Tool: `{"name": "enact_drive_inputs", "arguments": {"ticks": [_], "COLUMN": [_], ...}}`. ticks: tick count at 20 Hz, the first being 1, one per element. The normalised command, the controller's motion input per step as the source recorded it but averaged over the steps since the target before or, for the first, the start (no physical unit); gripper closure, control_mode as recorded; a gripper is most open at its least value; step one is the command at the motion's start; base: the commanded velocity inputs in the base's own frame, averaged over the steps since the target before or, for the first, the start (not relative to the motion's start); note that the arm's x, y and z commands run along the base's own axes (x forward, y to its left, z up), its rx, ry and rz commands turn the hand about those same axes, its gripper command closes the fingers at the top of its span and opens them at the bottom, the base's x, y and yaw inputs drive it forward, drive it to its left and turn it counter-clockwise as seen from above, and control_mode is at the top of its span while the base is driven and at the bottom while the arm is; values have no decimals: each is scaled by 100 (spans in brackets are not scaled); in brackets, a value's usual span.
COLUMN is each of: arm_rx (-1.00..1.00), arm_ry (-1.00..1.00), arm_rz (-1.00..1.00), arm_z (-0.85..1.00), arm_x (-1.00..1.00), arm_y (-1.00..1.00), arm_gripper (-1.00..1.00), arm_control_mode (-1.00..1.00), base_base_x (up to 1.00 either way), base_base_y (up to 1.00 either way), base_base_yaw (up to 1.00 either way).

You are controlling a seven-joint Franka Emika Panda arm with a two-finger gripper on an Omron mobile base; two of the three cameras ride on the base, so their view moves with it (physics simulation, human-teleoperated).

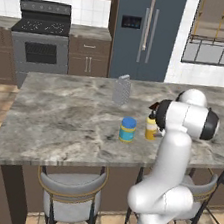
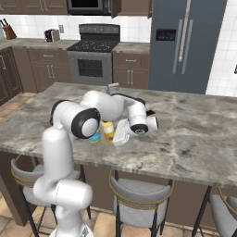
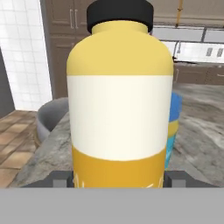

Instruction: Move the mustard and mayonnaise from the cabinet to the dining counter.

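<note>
My claw (image 3: pixel 120 179) is spread wide around the mustard (image 3: pixel 120 105), a fingertip (image 3: pixel 59 178) on either side of its base; whether the tips press it I cannot tell. The mustard (image 1: pixel 151 128) stands upright on the counter (image 1: pixel 57 121), near its front edge. The mayonnaise (image 1: pixel 127 129) stands just beside it, closer to the counter's left end.
</note>
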Motion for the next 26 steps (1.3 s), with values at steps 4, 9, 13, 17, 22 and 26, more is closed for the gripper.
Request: {"name": "enact_drive_inputs", "arguments": {"ticks": [4, 9, 13, 17, 22, 26], "arm_rx": [1, 7, 6, 0, 0, 0], "arm_ry": [0, 0, 0, 0, 0, 0], "arm_rz": [2, 0, 0, 2, 6, 7], "arm_z": [-20, -19, -23, -25, -24, -23], "arm_x": [28, 32, 29, 22, 13, 19], "arm_y": [3, 1, 0, 7, 0, 0], "arm_gripper": [100, 100, 100, 100, 100, 100], "arm_control_mode": [-100, -100, -100, -100, -100, -100], "base_base_x": [0, 0, 0, 0, 0, 0], "base_base_y": [0, 0, 0, 0, 0, 0], "base_base_yaw": [0, 0, 0, 0, 0, 0]}}
